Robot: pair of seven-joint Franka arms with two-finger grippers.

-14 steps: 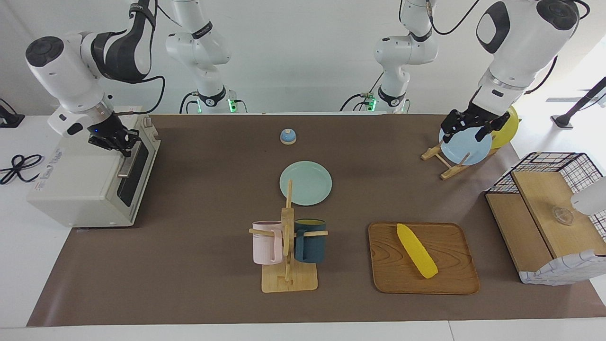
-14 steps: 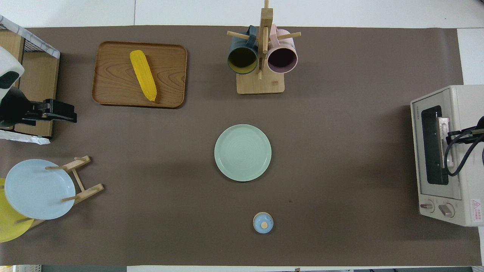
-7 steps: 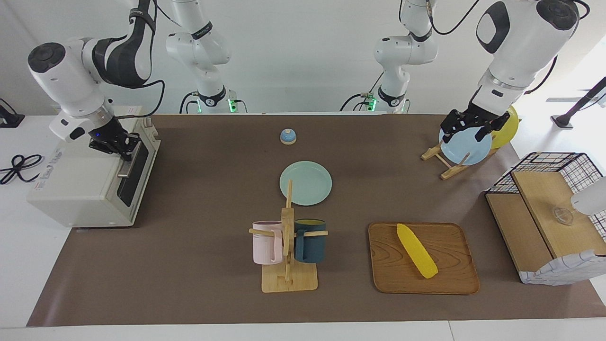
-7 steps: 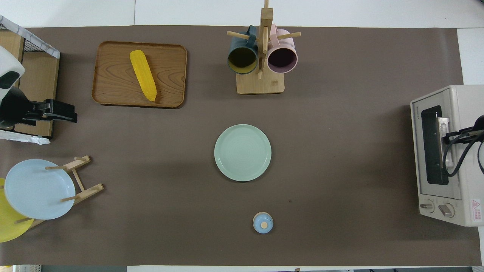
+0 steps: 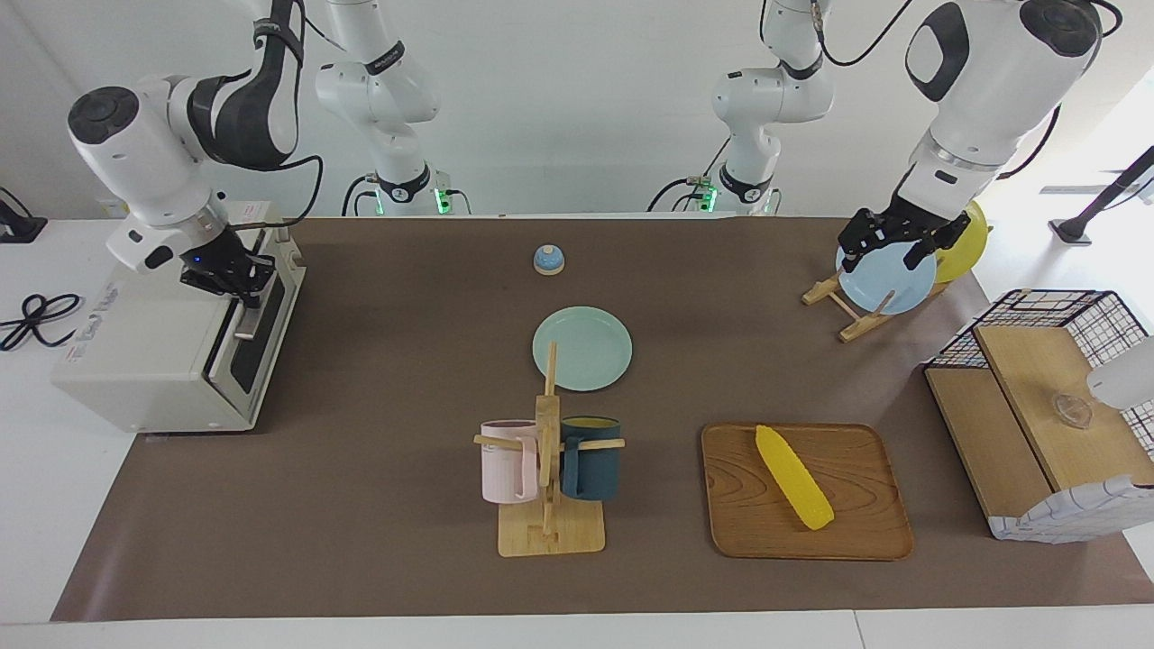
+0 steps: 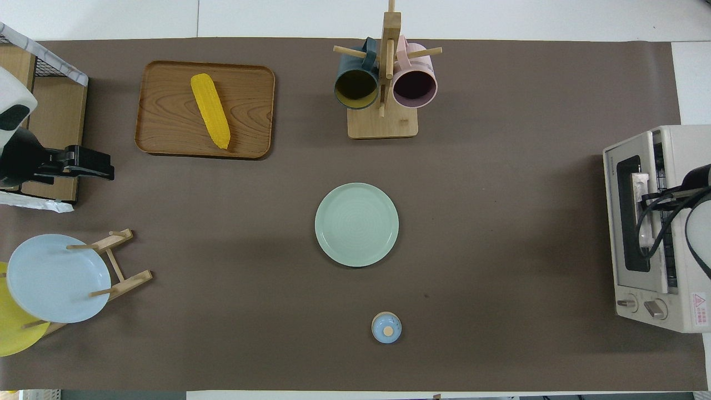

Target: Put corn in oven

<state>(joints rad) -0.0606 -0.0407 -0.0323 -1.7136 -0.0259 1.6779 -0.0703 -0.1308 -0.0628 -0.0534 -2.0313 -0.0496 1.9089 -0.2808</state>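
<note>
Corn (image 5: pixel 794 477) lay flat on the wooden tray (image 5: pixel 856 541), at the part of the surface (image 5: pixel 361 541) farthest from the robots and toward the left arm's end, its tapered tip pointing toward the robots. Nothing touched it.

At the right arm's end stood the toaster oven (image 5: pixel 144 361), its glass door (image 5: pixel 255 335) tipped a little way out from the top, so that a strip of wire rack (image 6: pixel 661 183) showed in the gap in the overhead view. The right tool (image 5: pixel 236 275) was at the door's metal bar handle (image 5: pixel 245 313), fingertips closed.

The left tool (image 5: pixel 888 242) hung in the air between the tray and the plate rack (image 5: pixel 843 315), which carried a blue plate (image 5: pixel 888 284) and a yellow plate (image 5: pixel 966 239); its fingers stood spread apart and held nothing.

Mid-surface sat a pale green plate (image 5: pixel 582 348), with a small blue bell (image 5: pixel 548 260) nearer to the robots. Farther from the robots than the green plate, a wooden mug tree (image 5: pixel 547 532) held 2 mugs, a pink mug (image 5: pixel 507 461) and a dark blue mug (image 5: pixel 590 458). Beside the tray, at the left arm's end, stood a wire basket (image 5: pixel 1046 311) with wooden boards in it.
</note>
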